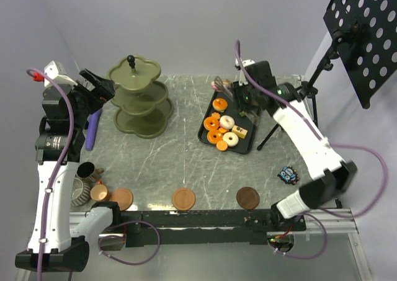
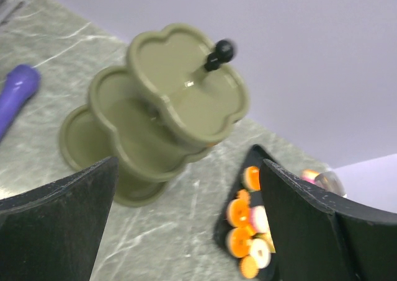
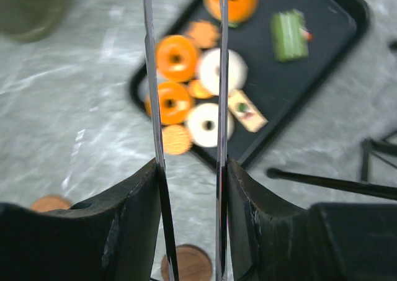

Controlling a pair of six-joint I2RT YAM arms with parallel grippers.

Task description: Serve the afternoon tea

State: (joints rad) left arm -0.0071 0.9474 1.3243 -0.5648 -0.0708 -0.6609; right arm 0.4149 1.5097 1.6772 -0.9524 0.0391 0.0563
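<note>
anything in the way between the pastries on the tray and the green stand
Nothing visible. Only bare table lies between the pastries and the three-tier stand. The right gripper holds the tongs over the tray.

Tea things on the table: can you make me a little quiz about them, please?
1. True or false: the olive-green three-tier stand stands on the black rectangular tray.
2. What is the right gripper holding? A) shiny metal tongs B) a teapot C) nothing
3. How many round brown saucers lie along the near edge of the grey marbled table?
Key: 1 false; 2 A; 3 three.
</note>
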